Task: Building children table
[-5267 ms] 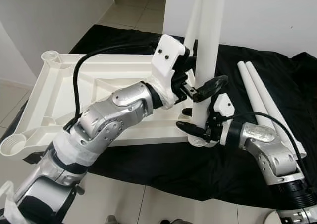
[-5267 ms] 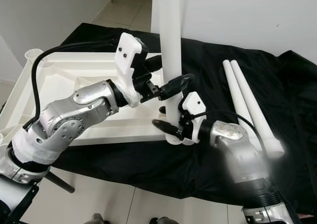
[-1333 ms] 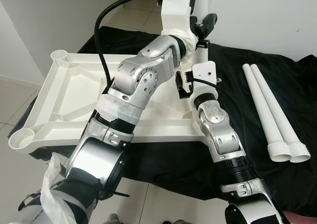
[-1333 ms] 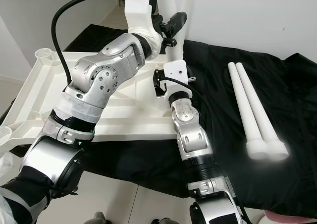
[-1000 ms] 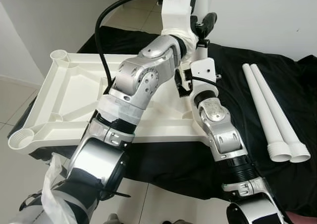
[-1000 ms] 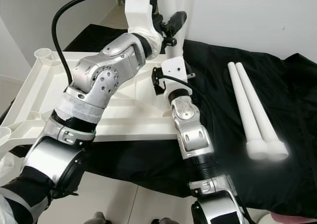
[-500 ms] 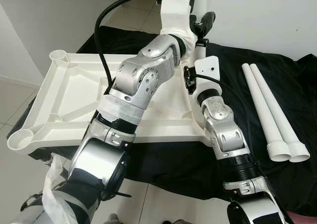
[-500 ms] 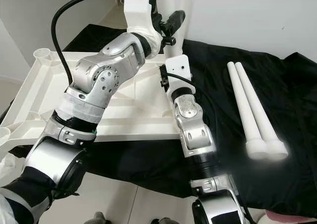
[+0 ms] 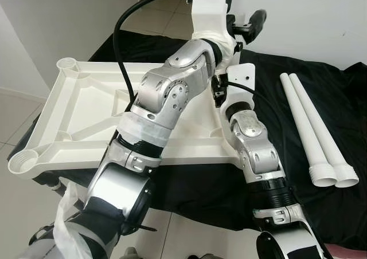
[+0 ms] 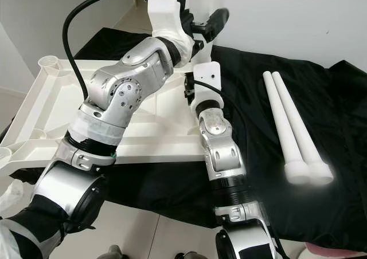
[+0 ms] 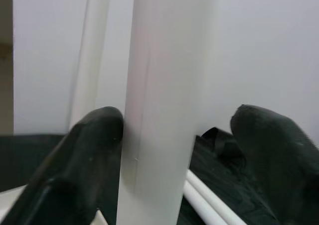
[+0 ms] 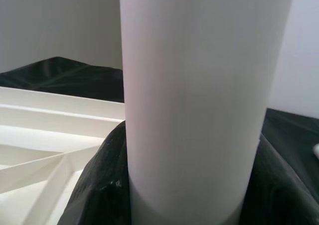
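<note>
Table leg [image 11: 159,110] between open left tool's fingers [image 11: 94,150].

Your left gripper [image 11: 169,150] straddles the upright white plastic table leg [image 11: 164,105]; the upturned white plastic tabletop [image 9: 86,116] lies left of it, two loose white tubular legs [image 9: 312,133] right.

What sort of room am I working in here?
Probably a room in a home, with a table serving as the work area: pale floor tiles, plain white walls, and a black cloth spread on the table under the upturned white tabletop and two loose table legs.
</note>
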{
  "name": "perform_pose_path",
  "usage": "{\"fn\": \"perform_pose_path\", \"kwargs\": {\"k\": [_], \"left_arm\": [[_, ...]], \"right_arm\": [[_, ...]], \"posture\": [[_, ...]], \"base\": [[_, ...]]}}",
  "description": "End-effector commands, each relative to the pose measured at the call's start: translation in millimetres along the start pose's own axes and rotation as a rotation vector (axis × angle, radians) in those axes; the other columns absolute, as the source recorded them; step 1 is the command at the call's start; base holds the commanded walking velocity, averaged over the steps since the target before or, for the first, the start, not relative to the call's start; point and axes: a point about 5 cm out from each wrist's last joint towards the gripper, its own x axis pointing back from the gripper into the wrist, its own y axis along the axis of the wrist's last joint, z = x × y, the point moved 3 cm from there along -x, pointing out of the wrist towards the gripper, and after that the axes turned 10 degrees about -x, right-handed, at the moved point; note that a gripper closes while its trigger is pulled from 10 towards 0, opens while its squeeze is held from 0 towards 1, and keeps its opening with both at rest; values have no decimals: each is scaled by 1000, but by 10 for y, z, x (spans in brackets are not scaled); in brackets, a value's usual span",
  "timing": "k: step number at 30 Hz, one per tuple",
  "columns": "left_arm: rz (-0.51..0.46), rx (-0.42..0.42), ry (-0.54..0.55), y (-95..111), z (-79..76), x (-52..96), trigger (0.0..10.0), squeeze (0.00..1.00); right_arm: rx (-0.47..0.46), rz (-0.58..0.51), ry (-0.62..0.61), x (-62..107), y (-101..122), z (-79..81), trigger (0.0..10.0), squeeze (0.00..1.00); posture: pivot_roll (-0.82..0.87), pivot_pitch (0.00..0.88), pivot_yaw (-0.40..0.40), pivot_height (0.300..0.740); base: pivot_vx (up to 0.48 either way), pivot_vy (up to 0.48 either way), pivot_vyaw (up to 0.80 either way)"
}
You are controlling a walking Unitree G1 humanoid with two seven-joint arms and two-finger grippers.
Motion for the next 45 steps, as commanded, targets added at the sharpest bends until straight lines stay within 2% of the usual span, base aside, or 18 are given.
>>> {"fn": "perform_pose_path", "kwargs": {"k": [1, 9, 10, 11, 12, 16, 21, 22, 24, 27, 30, 36, 38, 41, 45], "left_arm": [[-66, -14, -237, 85, -243, 38, 10000, 0], [-83, -11, -248, 98, -262, 98, 10000, 0], [-86, -5, -242, 99, -254, 110, 10000, 0], [-81, 47, -216, 57, -204, 166, 10000, 0], [-78, 64, -209, 38, -186, 187, 10000, 0], [-67, 90, -180, -31, -143, 264, 10000, 0], [-62, 97, -170, -56, -132, 286, 10000, 0], [-55, 64, -140, -163, -38, 393, 10000, 0], [-53, 49, -132, -195, -10, 428, 10000, 0], [-29, -19, -120, -338, 47, 518, 10000, 0], [-8, -62, -111, -457, 65, 590, 10000, 0], [8, -59, -113, -542, 66, 658, 10000, 0], [33, -27, -115, -623, 74, 719, 10000, 0], [68, -87, -138, -772, 51, 824, 10000, 0], [88, -111, -152, -846, 32, 867, 10000, 0]], "right_arm": [[-16, -5, -20, -11, 31, -32, 10000, 0], [-19, 1, -61, -6, 5, -133, 10000, 0], [-20, 2, -70, -3, -1, -153, 10000, 0], [-21, 5, -93, 14, -20, -230, 10000, 0], [-20, 5, -101, 20, -26, -255, 10000, 0], [-27, 6, -137, 55, -50, -368, 10000, 0], [-33, 7, -150, 69, -60, -411, 10000, 0], [-43, 12, -178, 142, -122, -542, 10000, 0], [-45, 14, -185, 165, -140, -579, 10000, 0], [-37, 13, -190, 216, -175, -635, 10000, 0], [-47, 17, -184, 263, -211, -654, 10000, 0], [-46, 18, -161, 301, -234, -643, 10000, 0], [-48, 9, -138, 332, -238, -624, 10000, 0], [-60, -25, -76, 395, -215, -546, 10000, 0], [-71, -43, -50, 424, -197, -512, 10000, 0]], "posture": [[5, 97, -35, 740], [6, 99, -32, 740], [6, 99, -31, 740], [7, 100, -30, 740], [7, 100, -30, 740], [7, 101, -29, 740], [8, 102, -32, 740], [10, 105, -35, 740], [10, 105, -35, 740], [9, 108, -35, 740], [7, 109, -36, 740], [4, 112, -36, 740], [4, 113, -35, 740], [6, 114, -34, 740], [6, 114, -35, 740]], "base": [[0, 0, 0], [0, 0, 0], [0, 0, 0], [0, 0, 0], [0, 0, 0], [0, 0, 0], [0, 0, 0], [0, 0, 0], [0, 0, 0], [0, 0, 0], [0, 0, 0], [0, 0, 0], [0, 0, 0], [0, 0, 0], [0, 0, 0]]}}
